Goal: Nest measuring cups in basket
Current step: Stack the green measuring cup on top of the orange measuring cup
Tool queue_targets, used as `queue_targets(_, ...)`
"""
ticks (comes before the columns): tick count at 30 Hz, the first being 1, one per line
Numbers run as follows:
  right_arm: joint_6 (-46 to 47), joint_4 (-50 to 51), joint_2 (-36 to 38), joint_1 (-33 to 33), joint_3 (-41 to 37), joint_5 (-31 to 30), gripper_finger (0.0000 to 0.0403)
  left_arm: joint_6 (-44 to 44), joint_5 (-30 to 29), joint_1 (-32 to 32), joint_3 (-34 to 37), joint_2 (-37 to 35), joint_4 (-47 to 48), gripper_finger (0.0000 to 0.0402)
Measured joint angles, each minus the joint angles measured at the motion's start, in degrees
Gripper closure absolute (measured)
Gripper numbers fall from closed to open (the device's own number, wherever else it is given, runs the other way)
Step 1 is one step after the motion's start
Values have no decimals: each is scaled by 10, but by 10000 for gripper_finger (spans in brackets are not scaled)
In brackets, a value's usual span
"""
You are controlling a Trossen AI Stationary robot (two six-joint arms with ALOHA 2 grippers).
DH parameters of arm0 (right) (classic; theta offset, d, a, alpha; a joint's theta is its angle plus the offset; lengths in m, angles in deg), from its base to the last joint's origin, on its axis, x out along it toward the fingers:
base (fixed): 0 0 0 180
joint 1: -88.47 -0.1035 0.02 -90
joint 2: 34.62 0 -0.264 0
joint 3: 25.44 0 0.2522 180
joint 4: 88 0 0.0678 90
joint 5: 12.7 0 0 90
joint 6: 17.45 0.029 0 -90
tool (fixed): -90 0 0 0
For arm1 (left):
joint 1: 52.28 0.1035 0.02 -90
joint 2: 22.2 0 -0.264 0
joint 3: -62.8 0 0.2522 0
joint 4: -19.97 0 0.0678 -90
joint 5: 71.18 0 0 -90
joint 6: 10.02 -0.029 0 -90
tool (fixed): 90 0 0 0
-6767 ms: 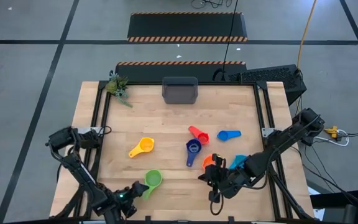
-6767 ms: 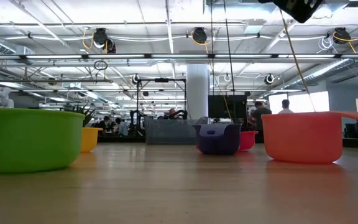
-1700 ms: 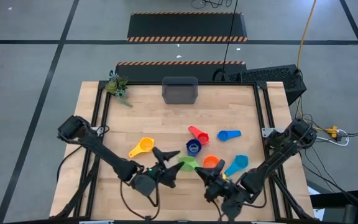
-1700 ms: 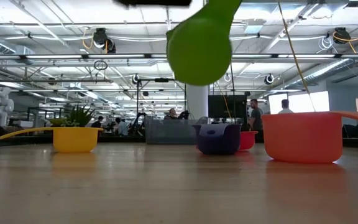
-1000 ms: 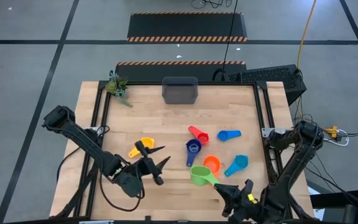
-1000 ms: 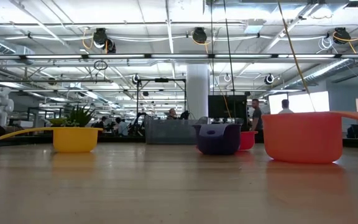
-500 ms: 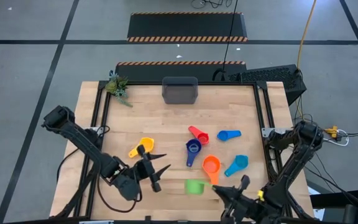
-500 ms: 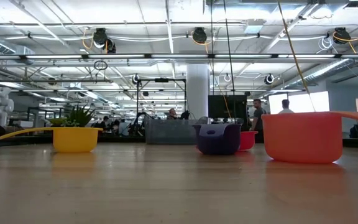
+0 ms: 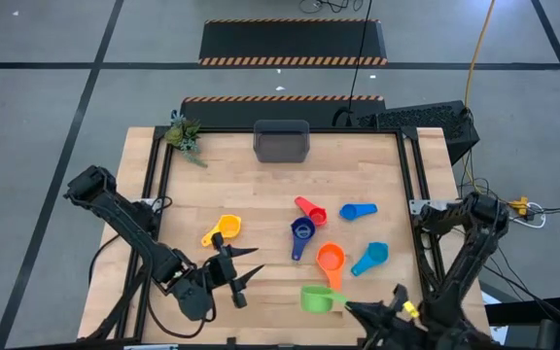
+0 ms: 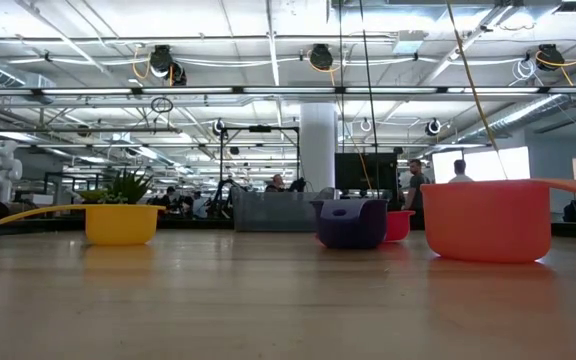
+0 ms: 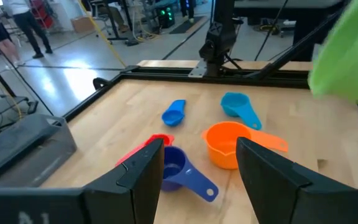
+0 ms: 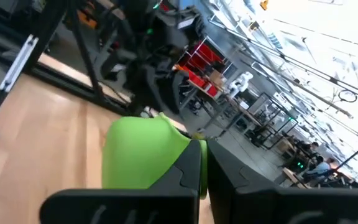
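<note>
at the table's near edge the right gripper [image 9: 350, 307] pinches the green measuring cup [image 9: 316, 297]; the left gripper [image 9: 245, 264] gapes empty.

I see a light wooden table [image 9: 261, 185] with a black frame along its edges. At its far edge the dark grey basket [image 9: 281, 141] sits near the middle, and a small green plant [image 9: 184, 134] stands at the far left corner. On the bare wood lie the yellow cup [image 9: 222, 230], well left of the others, then the red cup [image 9: 309, 209], blue cup [image 9: 357, 210], dark blue cup [image 9: 301, 234], orange cup [image 9: 331, 261] and cyan cup [image 9: 371, 257] clustered right of centre.
</note>
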Motion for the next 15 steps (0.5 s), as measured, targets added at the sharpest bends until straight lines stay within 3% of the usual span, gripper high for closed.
queue_targets(5,-18,38,67,4,0,5,403,-10,-2,13,0,0,-17,199)
queue_targets(10,-43,87,109,62,-4,90,403,-37,-1,27,0,0,-32,199)
queue_targets(15,14,249,125,127,-5,122,403,-84,-1,34,0,0,-35,199)
